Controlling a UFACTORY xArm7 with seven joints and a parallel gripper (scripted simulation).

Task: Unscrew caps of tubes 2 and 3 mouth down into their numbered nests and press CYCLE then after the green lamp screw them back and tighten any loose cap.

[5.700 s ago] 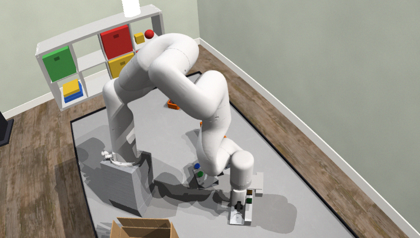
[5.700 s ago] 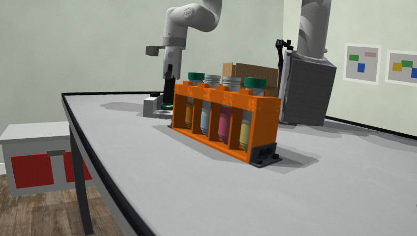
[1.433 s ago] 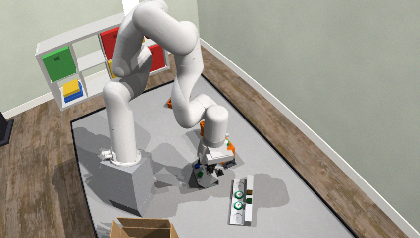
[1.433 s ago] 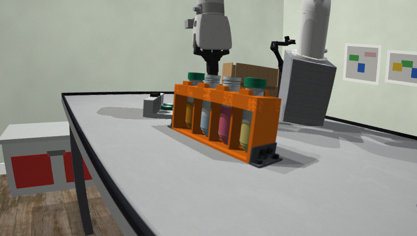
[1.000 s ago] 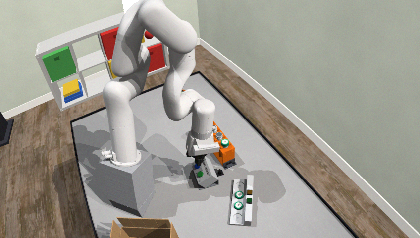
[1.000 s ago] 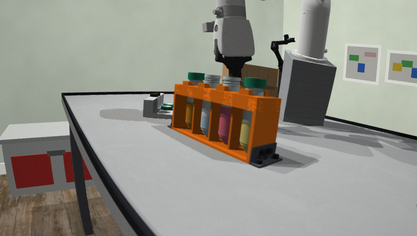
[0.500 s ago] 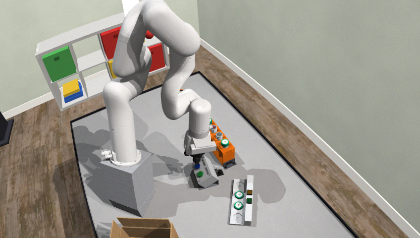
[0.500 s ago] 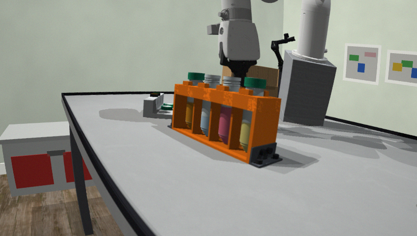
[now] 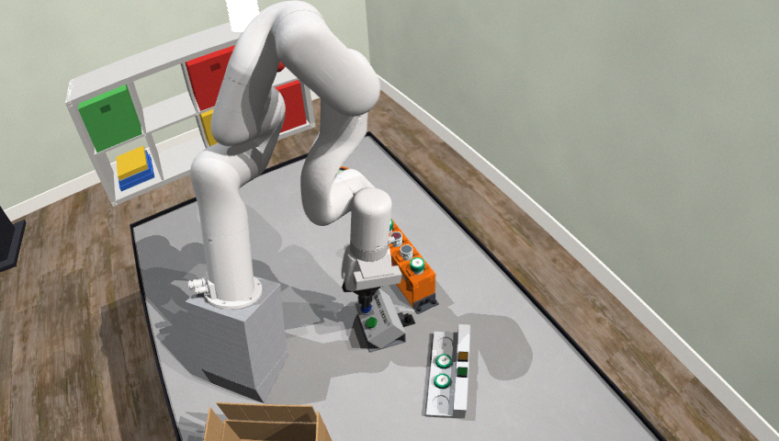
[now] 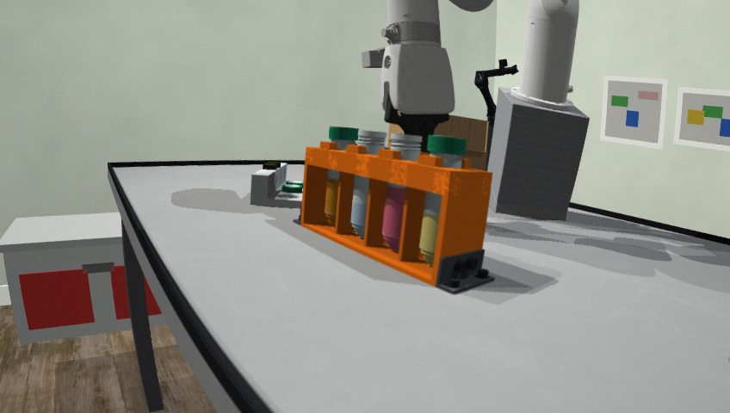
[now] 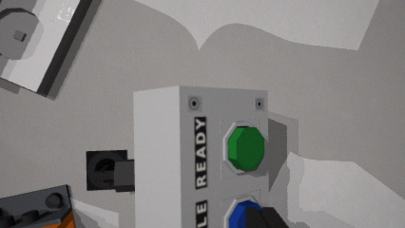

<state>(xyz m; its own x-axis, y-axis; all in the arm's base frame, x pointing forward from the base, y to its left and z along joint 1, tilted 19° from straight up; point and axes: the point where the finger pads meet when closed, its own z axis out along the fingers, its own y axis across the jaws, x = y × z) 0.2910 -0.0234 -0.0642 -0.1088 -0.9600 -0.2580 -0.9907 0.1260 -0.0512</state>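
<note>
Wrist view showed the closed, empty tool (image 11: pixel 262 218) just above the blue CYCLE key (image 11: pixel 241 215), near the green READY key (image 11: pixel 245 148). Step 2 was in hand; next it should push straight down.

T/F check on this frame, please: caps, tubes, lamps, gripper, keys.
1. Two green caps lie in the cap tray's middle nests. True.
2. All four tubes in the orange station wear caps. False: the two middle tubes stand open; only the end ones are capped.
3. The gripper is shut and holds nothing. True.
4. The gripper is over the READY key. False: it is at the blue CYCLE key.
5. The green lamp glows brightly. False: both lamps look dark.
</note>
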